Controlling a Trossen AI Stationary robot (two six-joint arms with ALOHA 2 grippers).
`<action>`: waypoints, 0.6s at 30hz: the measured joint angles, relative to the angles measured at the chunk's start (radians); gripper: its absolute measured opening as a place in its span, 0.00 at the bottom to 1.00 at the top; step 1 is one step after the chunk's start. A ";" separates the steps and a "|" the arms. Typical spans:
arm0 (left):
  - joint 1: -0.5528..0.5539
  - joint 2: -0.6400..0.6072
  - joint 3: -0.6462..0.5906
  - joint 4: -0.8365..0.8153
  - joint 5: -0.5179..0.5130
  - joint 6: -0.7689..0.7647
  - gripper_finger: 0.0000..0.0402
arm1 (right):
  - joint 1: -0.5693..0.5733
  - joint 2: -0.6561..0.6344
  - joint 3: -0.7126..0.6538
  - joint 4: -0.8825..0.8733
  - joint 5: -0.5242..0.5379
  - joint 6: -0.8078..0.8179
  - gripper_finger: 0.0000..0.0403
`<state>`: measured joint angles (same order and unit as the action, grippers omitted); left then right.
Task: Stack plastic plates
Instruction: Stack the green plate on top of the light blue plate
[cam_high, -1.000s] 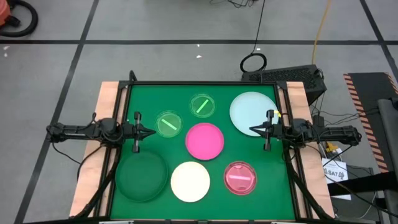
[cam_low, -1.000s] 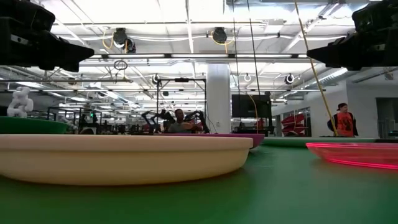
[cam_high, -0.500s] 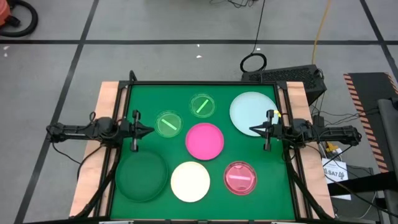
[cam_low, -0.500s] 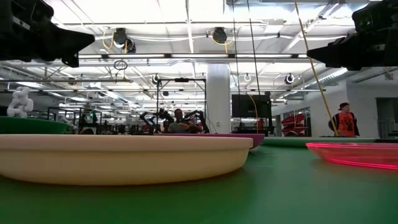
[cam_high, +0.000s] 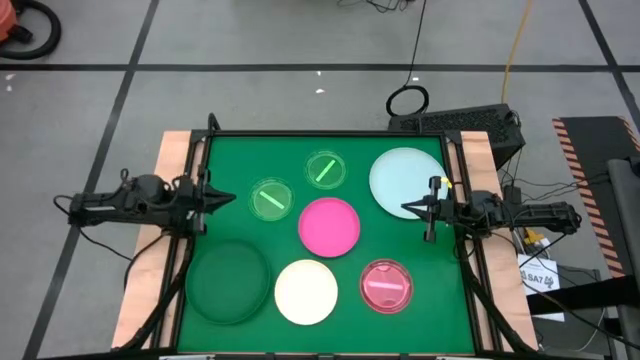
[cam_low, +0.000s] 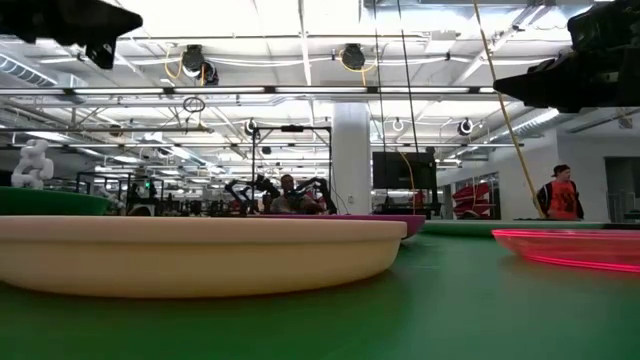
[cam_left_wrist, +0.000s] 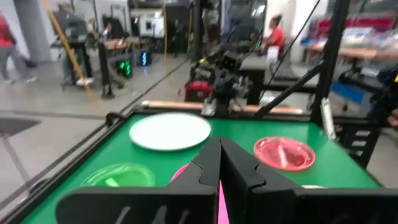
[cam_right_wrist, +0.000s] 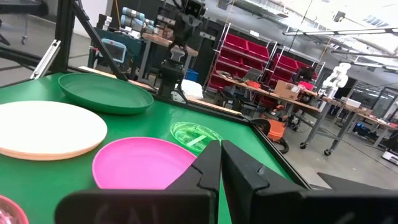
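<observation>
Looking straight down on a green surface (cam_high: 400, 240) carrying seven round plates, none stacked, all lying flat and apart from one another. Lying at the far right, the pale blue plate (cam_high: 407, 181). Sitting at the centre, the magenta plate (cam_high: 329, 226). Resting at the near left corner, the dark green plate (cam_high: 229, 283), with the cream plate (cam_high: 306, 291) just beside it toward the middle. Lying near the right front, the smaller see-through pink plate (cam_high: 385, 285) with a stripe across it. Sitting toward the far side, two small striped green plates: one (cam_high: 324, 169) farther back, the other (cam_high: 270, 199) nearer the left arm.

Hovering over the left edge of the surface, the left gripper (cam_high: 222, 197), pointing inward toward the nearer small green plate, fingers pressed together in the left wrist view (cam_left_wrist: 219, 163), holding nothing. Hanging over the right edge, the right gripper (cam_high: 407, 208), tip lying just inside the lower rim of the pale blue plate, fingers likewise closed to a narrow point in the right wrist view (cam_right_wrist: 219, 163), gripping nothing.

Seen from table height, the cream plate filling the foreground, the pink plate showing at the right, and a person in a red top (cam_low: 561, 197) standing far off in the room behind.
</observation>
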<state>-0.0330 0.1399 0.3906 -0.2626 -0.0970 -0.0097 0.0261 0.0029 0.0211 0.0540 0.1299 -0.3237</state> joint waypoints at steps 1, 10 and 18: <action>0.000 0.026 0.032 -0.026 -0.003 0.000 0.01 | 0.000 0.000 0.000 0.000 0.000 -0.002 0.02; 0.000 0.283 0.301 -0.225 -0.008 0.004 0.01 | 0.000 0.000 0.000 0.001 0.000 0.064 0.02; 0.000 0.455 0.394 -0.346 -0.006 -0.022 0.01 | 0.000 0.000 0.000 0.002 0.000 0.171 0.02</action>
<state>-0.0330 0.5949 0.7849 -0.6090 -0.1028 -0.0312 0.0259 0.0029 0.0212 0.0559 0.1299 -0.1523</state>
